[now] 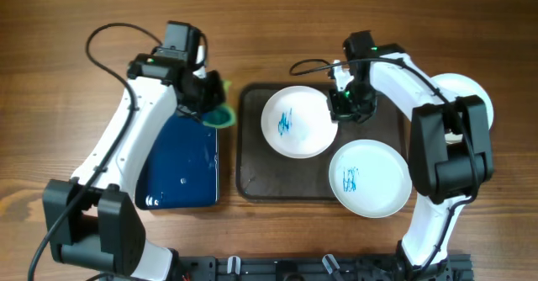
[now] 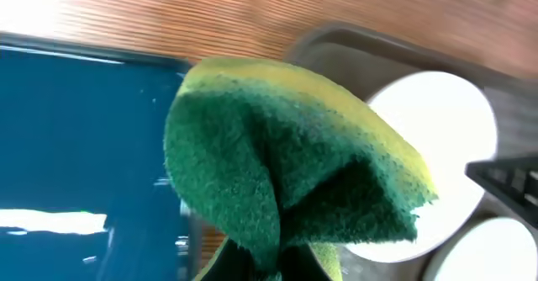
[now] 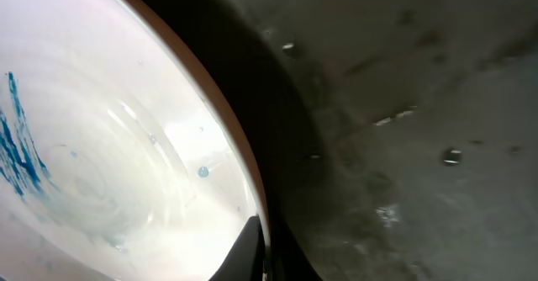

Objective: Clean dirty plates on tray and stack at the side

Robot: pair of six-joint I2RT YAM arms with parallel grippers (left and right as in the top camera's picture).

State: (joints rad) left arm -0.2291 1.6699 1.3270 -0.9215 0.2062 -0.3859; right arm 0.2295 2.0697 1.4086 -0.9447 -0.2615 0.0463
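right gripper (image 1: 343, 106) at the plate (image 1: 294, 121) rim; left gripper (image 1: 210, 104) pinching the sponge (image 1: 220, 113).
your plate lies flat, face up, in the tray (image 1: 252, 180), its rim right at the right fingertips; can't tell if they're closed on it. it's round, with the blue smear running top-to-bottom in overhead. the sponge is folded, green side out, over the tray's edge beside the blue basin (image 1: 181, 163).
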